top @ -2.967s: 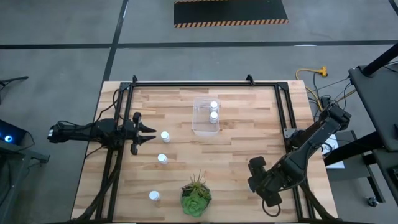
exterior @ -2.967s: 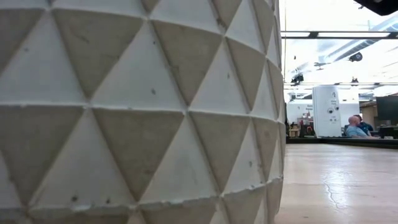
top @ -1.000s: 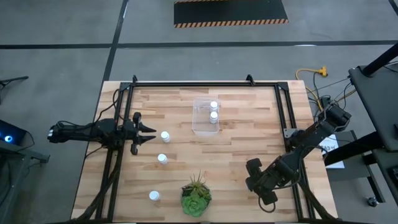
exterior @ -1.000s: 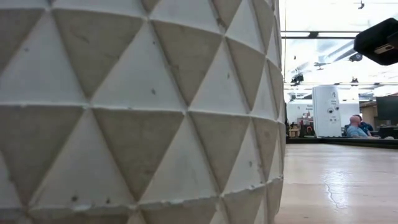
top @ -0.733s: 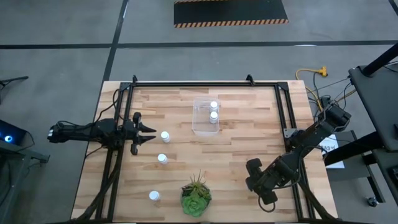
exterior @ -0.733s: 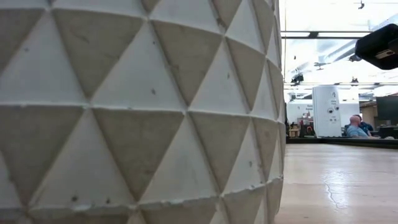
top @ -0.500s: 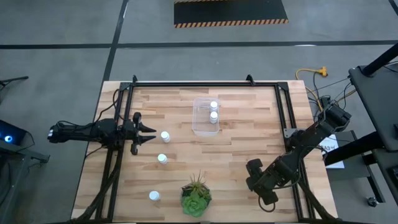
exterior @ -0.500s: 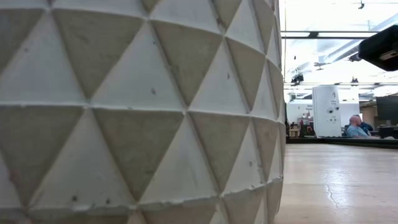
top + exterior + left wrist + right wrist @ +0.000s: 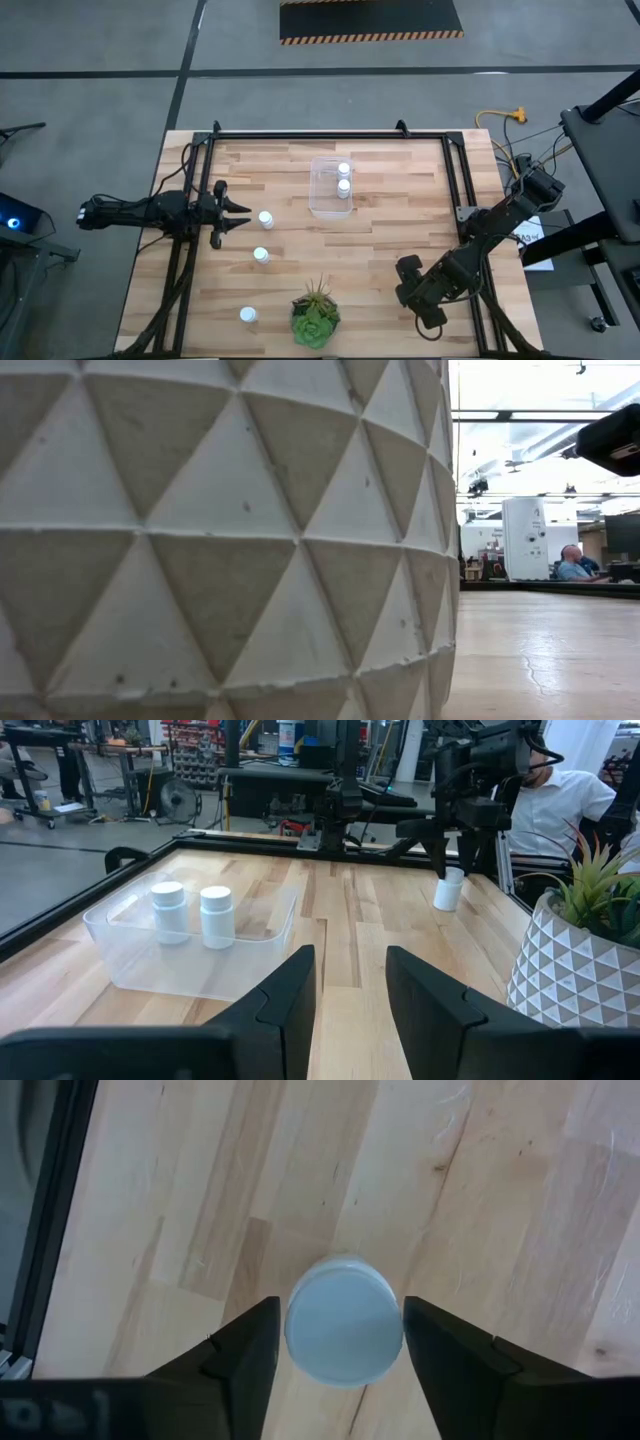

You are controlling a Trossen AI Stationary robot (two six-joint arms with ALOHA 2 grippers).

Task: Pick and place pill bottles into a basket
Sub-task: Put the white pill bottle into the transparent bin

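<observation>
Two pill bottles (image 9: 343,178) stand in the clear basket (image 9: 328,205), three on the wood near the left gripper (image 9: 240,212), fingers partly open, while the right gripper (image 9: 340,1342), near the table's right edge, straddles a sixth bottle (image 9: 343,1333), fingers spread, not touching.

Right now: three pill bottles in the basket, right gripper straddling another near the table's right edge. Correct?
Not quite. The basket holds two pill bottles, as the left wrist view shows. The rest stands: the right gripper straddles another bottle near the table's right edge.

Overhead camera looks straight down; low camera sits against the planter (image 9: 220,540).
</observation>
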